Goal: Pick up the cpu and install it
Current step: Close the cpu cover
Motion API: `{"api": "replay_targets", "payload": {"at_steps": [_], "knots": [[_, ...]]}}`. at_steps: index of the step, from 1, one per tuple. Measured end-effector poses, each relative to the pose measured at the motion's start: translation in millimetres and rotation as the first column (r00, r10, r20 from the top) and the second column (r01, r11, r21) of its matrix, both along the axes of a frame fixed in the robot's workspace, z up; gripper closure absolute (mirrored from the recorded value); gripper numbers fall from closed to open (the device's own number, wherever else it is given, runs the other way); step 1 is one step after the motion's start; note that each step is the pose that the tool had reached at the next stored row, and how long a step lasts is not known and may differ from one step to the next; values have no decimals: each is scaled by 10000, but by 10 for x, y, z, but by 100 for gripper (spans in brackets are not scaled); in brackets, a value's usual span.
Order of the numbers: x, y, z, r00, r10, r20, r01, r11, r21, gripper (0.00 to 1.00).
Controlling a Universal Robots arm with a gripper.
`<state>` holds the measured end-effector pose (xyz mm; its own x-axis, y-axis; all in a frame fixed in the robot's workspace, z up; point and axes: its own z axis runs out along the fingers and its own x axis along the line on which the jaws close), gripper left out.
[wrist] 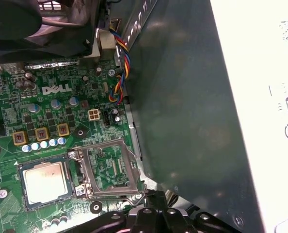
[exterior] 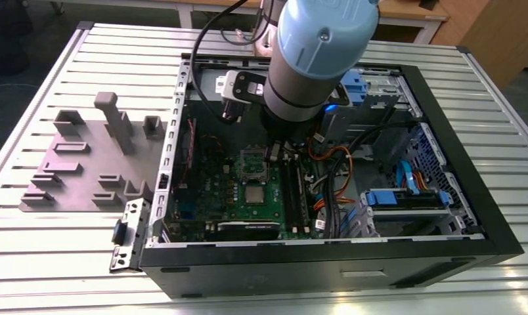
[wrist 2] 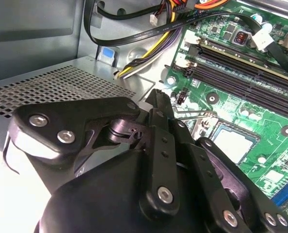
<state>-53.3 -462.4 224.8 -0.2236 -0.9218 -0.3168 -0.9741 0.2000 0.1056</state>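
The arm [exterior: 321, 59] is reaching down into the open computer case [exterior: 334, 266], which is lying on the slatted metal table [exterior: 36, 262], with a grey fixture plate [exterior: 80, 170] sitting beside it toward the table's edge at the exterior view's left. The gripper [wrist 2: 156, 97] is hanging inside the case above the green board [wrist: 8, 121], close to the case wall and to a bundle of cables [wrist 2: 129, 38]. It is pressed together, and nothing is showing in its grasp. The cpu [wrist: 42, 182] is lying flat in its seat near the middle of the board, silvery top facing up, clear of the gripper. Just beside it, the socket frame [wrist: 110, 167] is standing swung open, showing bare green board through its window. In the first wrist view the gripper's dark links are showing right next to that frame's edge. The long dark memory slots [wrist 2: 241, 73] are running along the board on the cpu's other side, and a grey box [wrist: 260, 97] with a white label is rising along the board's edge next to the frame.
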Motion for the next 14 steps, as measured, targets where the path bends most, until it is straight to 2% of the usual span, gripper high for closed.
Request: {"api": "replay_targets", "payload": {"at_steps": [14], "knots": [[0, -32, 16, 10000, 0, -1, 0, 10000, -3, 89]]}}
